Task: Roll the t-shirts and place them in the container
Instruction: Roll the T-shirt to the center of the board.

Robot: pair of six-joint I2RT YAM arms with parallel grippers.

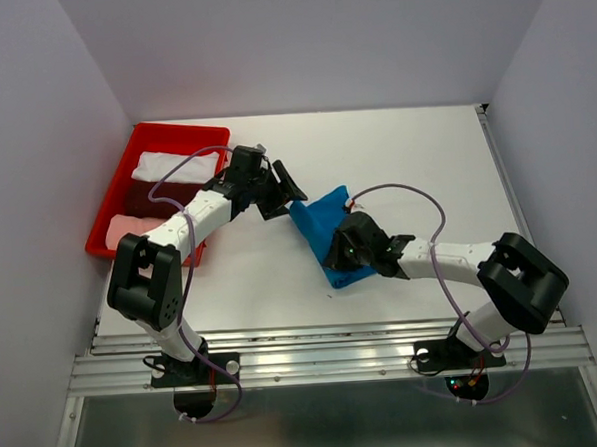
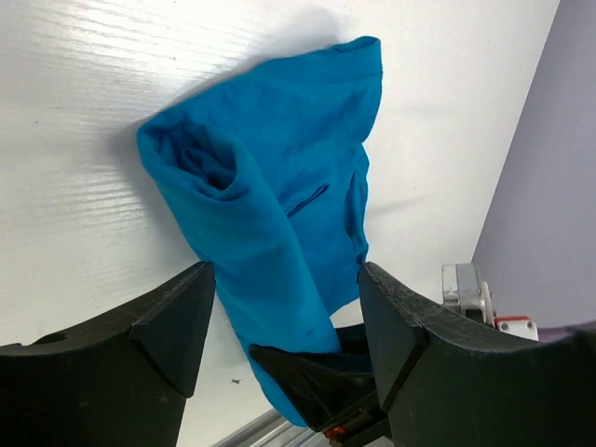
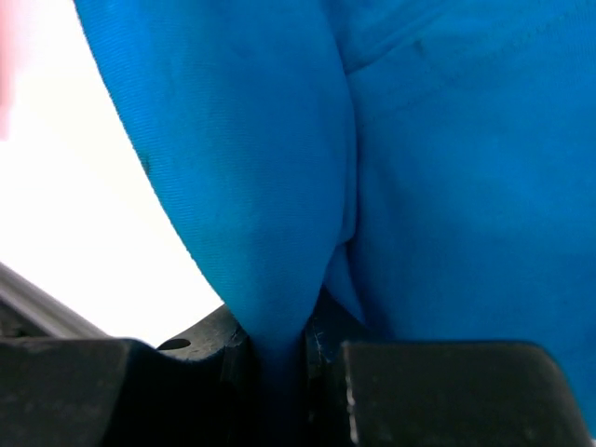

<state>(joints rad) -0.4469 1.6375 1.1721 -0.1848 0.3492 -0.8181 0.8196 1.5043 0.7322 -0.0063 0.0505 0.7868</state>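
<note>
Blue t-shirt (image 2: 279, 214) — a loose roll, tight in the right gripper (image 3: 279, 368)

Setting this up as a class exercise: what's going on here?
The right gripper pinches a fold of the blue t-shirt, loosely rolled on the table. The left gripper hovers open at its other end, holding nothing. A white shirt, a maroon shirt and a pink shirt lie in the red tray.

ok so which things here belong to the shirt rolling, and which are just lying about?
Job: blue t-shirt, pinched in the right gripper; left gripper, open; white t-shirt, maroon t-shirt, pink t-shirt.
Lying about: red tray holding those three; table.
</note>
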